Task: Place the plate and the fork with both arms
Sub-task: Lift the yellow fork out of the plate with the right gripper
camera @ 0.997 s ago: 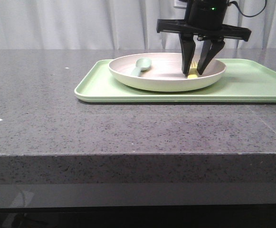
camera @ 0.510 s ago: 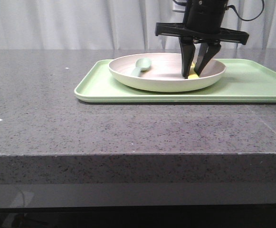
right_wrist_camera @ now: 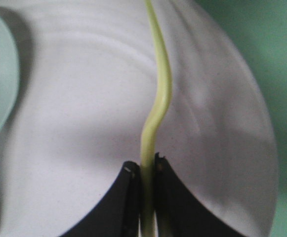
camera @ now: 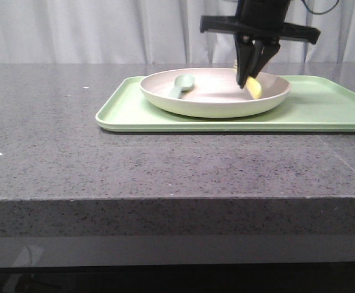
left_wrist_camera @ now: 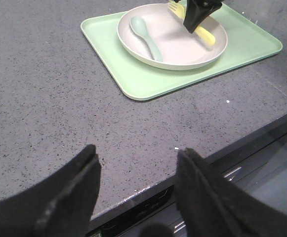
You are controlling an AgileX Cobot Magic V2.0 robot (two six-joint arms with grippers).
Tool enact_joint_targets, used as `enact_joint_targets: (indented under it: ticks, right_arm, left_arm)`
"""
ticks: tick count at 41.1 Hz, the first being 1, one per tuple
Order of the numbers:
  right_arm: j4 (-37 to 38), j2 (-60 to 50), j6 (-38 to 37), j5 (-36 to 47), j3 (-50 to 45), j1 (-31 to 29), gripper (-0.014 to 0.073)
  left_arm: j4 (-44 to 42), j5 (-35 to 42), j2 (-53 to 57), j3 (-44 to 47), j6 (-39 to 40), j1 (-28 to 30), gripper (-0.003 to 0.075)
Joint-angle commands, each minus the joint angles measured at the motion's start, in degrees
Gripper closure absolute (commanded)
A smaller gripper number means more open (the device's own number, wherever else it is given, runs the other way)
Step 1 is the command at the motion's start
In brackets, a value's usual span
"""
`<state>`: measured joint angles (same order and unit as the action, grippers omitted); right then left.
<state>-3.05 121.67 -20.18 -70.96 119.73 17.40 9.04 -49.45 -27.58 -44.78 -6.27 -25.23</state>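
The plate sits on the light green tray; it also shows in the left wrist view and fills the right wrist view. My right gripper is shut on the yellow fork, holding its handle over the plate's right part. The fork hangs tilted and shows in the right wrist view between the fingertips, and in the left wrist view. My left gripper is open and empty above the table's near edge, far from the tray.
A grey-green spoon lies in the plate's left part, also in the left wrist view. The tray stands on the grey speckled table, whose front edge lies under the left gripper. A white curtain hangs behind.
My right gripper has closed on the fork and risen; the fork has come up off the plate's floor and tilted. The plate, spoon and tray have not moved.
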Motion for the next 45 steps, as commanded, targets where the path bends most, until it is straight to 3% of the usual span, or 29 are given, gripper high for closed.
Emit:
enact_joint_targets:
  ticks: [1, 10, 20, 25, 37, 45]
  right_arm:
    - [0.51, -6.25, 1.78, -3.82, 2.29, -0.93, 0.0557]
    - [0.75, -11.13, 4.83, -5.97, 0.15, -4.60, 0.0557]
    - [0.19, -15.73, 8.90, -5.85, -9.33, -11.38, 0.0557]
    - [-5.53, -15.89, 13.88, -5.40, -12.77, -15.42, 0.0557]
    - [-27.07, -15.89, 27.84, 0.08, -21.09, -23.14, 0.0557]
    - [-30.60, -13.82, 30.46, 2.32, -22.83, -23.53, 0.0557]
  left_arm:
    - [0.73, 3.82, -0.30, -1.26, -0.19, -0.35, 0.0364]
    - [0.73, 3.82, -0.30, -1.26, -0.19, -0.35, 0.0364]
    - [0.73, 3.82, -0.30, -1.26, -0.19, -0.35, 0.0364]
    - [0.73, 3.82, -0.30, -1.26, -0.19, -0.35, 0.0364]
    - [0.73, 3.82, -0.30, -1.26, -0.19, -0.35, 0.0364]
    - [0.73, 3.82, -0.30, -1.26, -0.19, -0.35, 0.0364]
